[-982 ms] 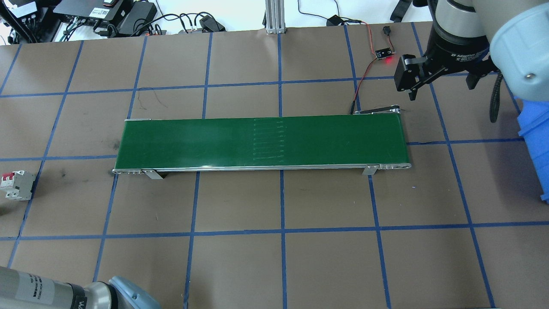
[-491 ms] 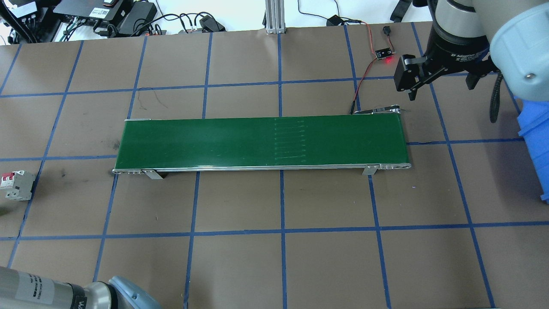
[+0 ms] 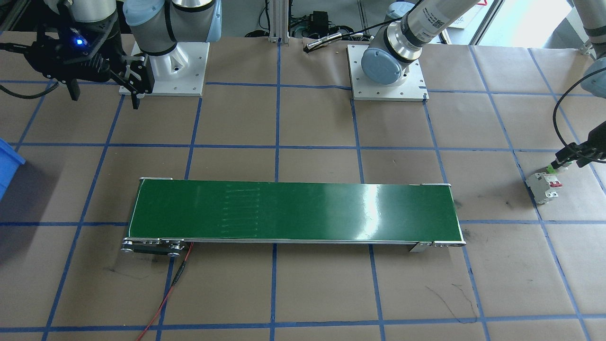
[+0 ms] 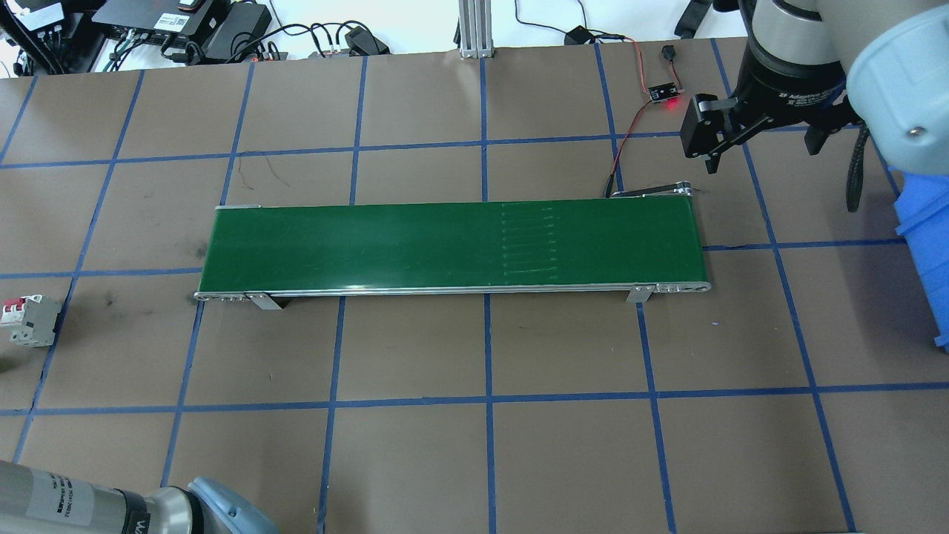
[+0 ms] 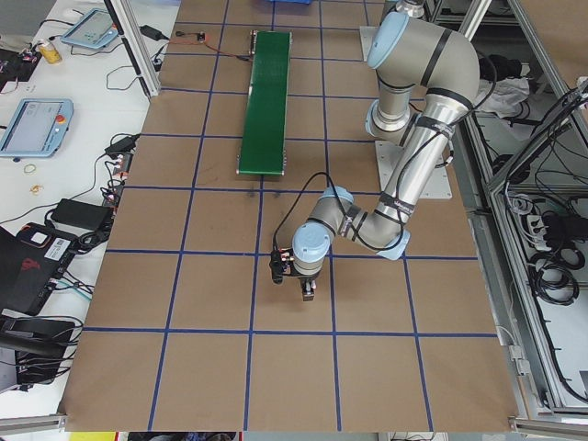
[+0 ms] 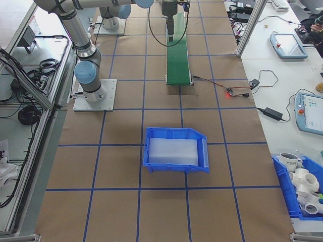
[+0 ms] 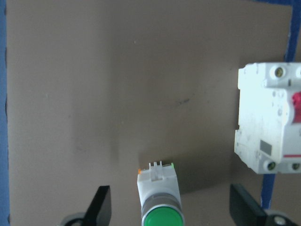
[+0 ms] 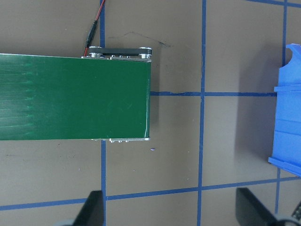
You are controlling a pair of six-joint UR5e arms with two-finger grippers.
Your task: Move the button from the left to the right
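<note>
The button point(image 7: 160, 200) is found lying on the brown table point(image 4: 415, 445) at the robot's left end, its green cap toward the wrist camera, between the spread fingers point(image 7: 101, 202) of the left gripper point(image 7: 171, 212), whose jaws are open and touch nothing. A white circuit breaker point(image 7: 270, 120) with red levers is seen just beside the button, apart from it. The green conveyor belt point(image 4: 452, 245) is observed across the middle of the table with nothing on it. The right gripper point(image 4: 764, 141) is held above the table near the belt's right end, jaws open and empty. A blue bin point(image 6: 176, 149) is noted beyond that end; only a pale translucent sheet or liner is seen inside it. A second blue bin point(image 6: 299, 189) on a side table holds white pipe fittings point(image 6: 300, 181).
</note>
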